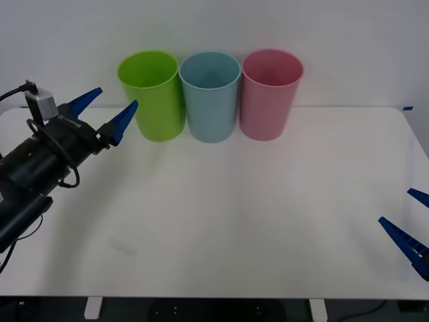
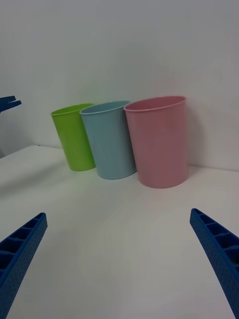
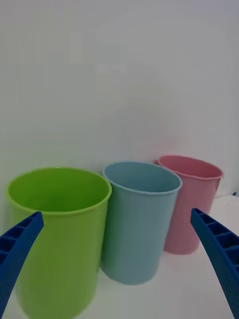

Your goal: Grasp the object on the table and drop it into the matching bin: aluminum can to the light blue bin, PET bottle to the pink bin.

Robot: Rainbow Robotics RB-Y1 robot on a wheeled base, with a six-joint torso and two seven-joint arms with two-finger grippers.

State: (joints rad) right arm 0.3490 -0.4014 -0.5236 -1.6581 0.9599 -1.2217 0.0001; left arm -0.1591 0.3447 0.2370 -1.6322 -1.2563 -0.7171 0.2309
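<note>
Gaping ribbed left end effector (image 1: 107, 111) nears smooth tapered lime bin (image 1: 153, 94); right end effector (image 1: 412, 225) released.

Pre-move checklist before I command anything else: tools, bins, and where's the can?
1. Left tool open and holding nothing, raised beside the lime green bin: ok.
2. Right tool open, holding nothing, raised at the table's right edge: ok.
3. Light blue bin upright in the middle of the row: ok.
4. Pink bin upright, on the light blue bin's right: ok.
5. Aluminum can located on the tabletop: not ok.
6. Can already inside a bin: cannot tell, the bins' depths are hidden.
</note>
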